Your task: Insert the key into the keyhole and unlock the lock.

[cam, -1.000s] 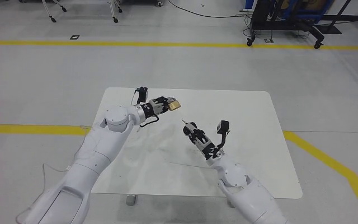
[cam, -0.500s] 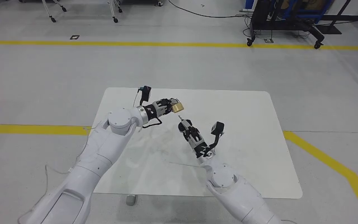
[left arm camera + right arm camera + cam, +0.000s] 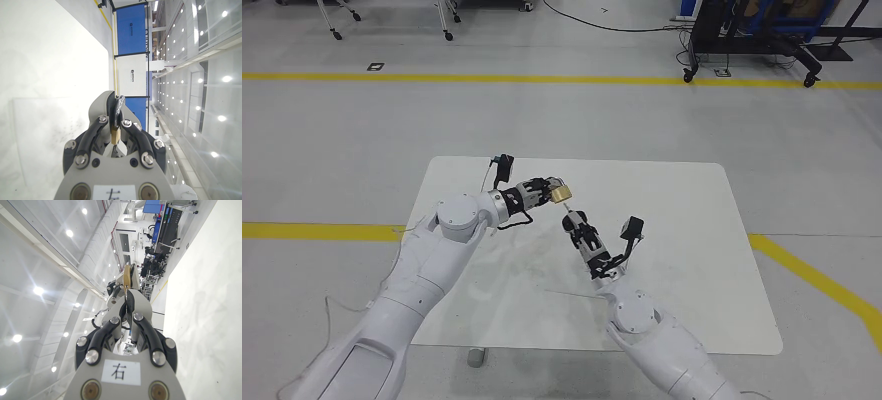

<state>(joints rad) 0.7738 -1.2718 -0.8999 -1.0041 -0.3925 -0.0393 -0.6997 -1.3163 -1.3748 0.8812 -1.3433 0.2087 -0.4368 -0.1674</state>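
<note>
The left gripper [image 3: 545,190] is shut tight on the lock [image 3: 115,135]. It pinches the silver loop, so the gold body sticks out free, with its bottom end turned toward the other arm. That way the keyhole [image 3: 125,286] faces the key and nothing covers it.

The right gripper [image 3: 126,300] is closed on the key [image 3: 566,208]. It holds the wide end, and the thin end points straight at the lock. In the right wrist view the key lines up with the keyhole, and its tip is right at the bottom of the lock. It is too small to tell if the tip is inside yet.

Both the lock and the key are up in the air, above the back part of the white tabletop [image 3: 682,200], a bit toward its left side. The tabletop edges are well away from the two grippers, so there is plenty of room on every side. The tight spot is only the keyhole. The key likely needs a small, straight push, then a turn. If it tips to one side, it could slip off the gold body.
</note>
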